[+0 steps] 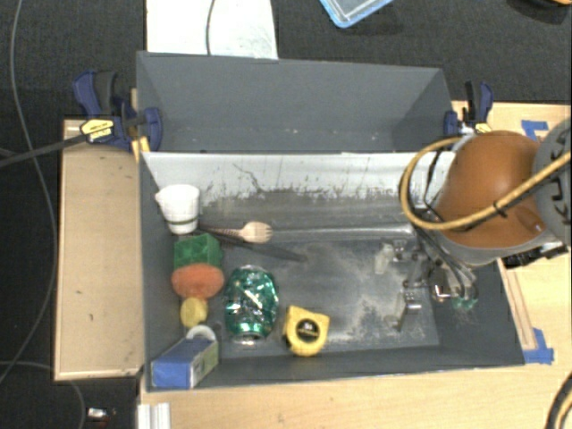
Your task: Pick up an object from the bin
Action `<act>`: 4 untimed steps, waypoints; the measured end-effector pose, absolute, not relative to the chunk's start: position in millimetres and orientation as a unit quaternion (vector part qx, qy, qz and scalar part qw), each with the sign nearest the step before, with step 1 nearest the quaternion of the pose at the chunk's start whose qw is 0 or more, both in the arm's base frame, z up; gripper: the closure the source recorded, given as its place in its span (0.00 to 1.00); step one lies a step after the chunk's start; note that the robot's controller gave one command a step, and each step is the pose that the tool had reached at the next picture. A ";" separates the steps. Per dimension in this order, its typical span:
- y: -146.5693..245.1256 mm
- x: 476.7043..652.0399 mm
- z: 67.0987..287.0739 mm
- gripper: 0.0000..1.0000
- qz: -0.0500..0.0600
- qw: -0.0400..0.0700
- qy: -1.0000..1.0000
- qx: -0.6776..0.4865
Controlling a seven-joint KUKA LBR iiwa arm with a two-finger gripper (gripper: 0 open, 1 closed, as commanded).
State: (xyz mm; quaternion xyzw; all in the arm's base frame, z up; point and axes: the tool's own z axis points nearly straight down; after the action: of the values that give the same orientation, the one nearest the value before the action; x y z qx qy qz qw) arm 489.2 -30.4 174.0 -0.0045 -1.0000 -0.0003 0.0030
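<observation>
Fig. 1. Gripper (420, 293) over the bare right part of the grey bin (295, 96); 8 loose things at the left.

From my station I see the arm's orange cover (487, 190) just above the gripper, and I cannot tell whether the pincer is spread or pressed together. The things to pick lie well apart from it. Nearest, on the near side, are a yellow tape measure (306, 331) and a crinkled green-and-silver packet (248, 302). Further left stand a white cup (179, 206), green block (197, 250), orange ball (197, 281), small yellow piece (193, 311) and blue box (185, 362). A dark-handled fork (241, 232) lies right of the cup.
</observation>
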 end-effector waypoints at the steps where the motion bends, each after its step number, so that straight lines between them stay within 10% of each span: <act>1: -30.3 490.9 178.2 0.00 0.000 -0.001 -1.000 -0.004; 2: 24.8 486.0 133.2 0.00 0.000 -0.002 -0.999 0.048; 3: 33.7 538.0 97.8 0.00 0.002 -0.005 -0.981 0.193; 4: 68.8 539.3 87.6 0.00 0.001 -0.002 -0.987 0.160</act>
State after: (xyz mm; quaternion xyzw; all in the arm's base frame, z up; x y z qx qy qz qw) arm 539.3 68.8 87.6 0.1603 -0.9871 0.0009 -0.0023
